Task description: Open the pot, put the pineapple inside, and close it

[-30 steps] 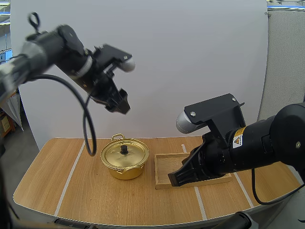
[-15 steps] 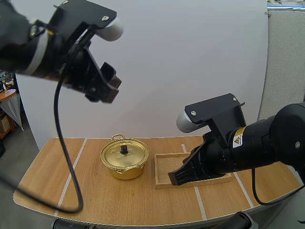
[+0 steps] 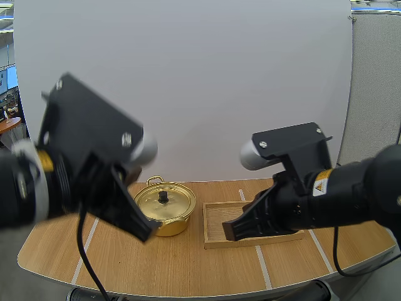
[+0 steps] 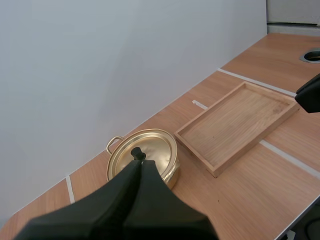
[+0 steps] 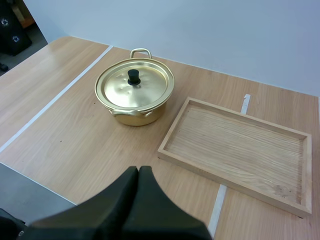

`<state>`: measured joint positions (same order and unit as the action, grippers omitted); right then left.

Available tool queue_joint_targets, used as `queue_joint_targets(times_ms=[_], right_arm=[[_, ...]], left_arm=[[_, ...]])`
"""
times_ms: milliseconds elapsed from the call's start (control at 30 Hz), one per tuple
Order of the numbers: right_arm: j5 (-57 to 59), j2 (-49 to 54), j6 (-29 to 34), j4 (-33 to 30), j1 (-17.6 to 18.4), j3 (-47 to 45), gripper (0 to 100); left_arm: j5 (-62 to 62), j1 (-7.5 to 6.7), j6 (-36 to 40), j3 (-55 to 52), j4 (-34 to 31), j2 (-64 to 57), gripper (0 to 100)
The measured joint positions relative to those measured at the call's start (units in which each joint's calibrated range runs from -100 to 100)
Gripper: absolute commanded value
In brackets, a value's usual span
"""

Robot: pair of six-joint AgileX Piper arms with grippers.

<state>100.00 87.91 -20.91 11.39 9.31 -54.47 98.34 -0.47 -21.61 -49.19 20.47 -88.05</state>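
High view: swung left gripper [image 3: 145, 232] across at the same height to pot's near left; it and right gripper [image 3: 230, 231] each shut, empty; lid [image 3: 174, 202] on, opening pending.

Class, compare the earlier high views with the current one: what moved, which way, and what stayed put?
The left gripper swung across at the same height to the pot's near left, shut on nothing. The right gripper barely shifted over the wooden tray. Pot, lid on, and tray stayed put.
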Motion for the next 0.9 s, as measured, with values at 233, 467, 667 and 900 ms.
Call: queue_joint_targets(times_ms=[233, 467, 667, 900], right_arm=[[-5.3, 10.5, 0.0, 0.2, -0.6, -0.1, 0], [-15.7, 11.7, 0.0, -1.0, -2.5, -0.1, 0], [-21.9, 11.7, 0.0, -1.0, -4.8, -0.1, 0], [-33.4, 11.7, -0.4, -1.0, -6.2, -1.4, 0]], left_arm=[[-22.7, 0.00, 12.1, -5.7, 0.0, -8.5, 0], [-33.1, 0.55, 19.5, -5.7, 0.1, -9.0, 0], [-34.5, 1.67, 20.1, -5.8, 0.1, -9.0, 0], [-46.5, 1.74, 20.2, -10.0, 0.1, -9.0, 0]])
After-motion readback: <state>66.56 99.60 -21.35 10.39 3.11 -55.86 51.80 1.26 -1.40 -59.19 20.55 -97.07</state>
